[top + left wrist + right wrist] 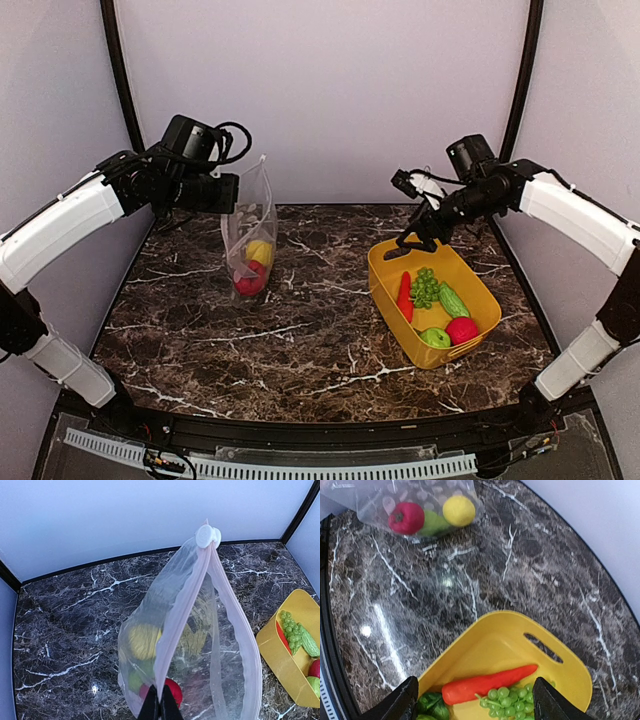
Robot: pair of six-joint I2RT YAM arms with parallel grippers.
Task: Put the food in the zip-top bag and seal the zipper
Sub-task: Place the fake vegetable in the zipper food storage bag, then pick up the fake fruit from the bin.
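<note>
My left gripper (232, 193) is shut on the mouth edge of the clear zip-top bag (250, 232) and holds it upright on the table. In the left wrist view its fingertips (161, 707) pinch the pinkish zipper strip (182, 610), whose white slider (206, 535) sits at the far end; the mouth gapes open. Inside lie a yellow piece (259, 251), a red piece (248, 283) and a green piece (434, 524). My right gripper (412, 238) is open and empty above the yellow tub's (389, 290) far corner. The tub holds a red chilli (487, 683), green grapes (425, 287) and other food.
The tub also holds a green cucumber (453, 300), a red round fruit (461, 329) and a green apple (435, 337). Dark marble tabletop (320, 320) lies between bag and tub. Pale walls close the back and both sides.
</note>
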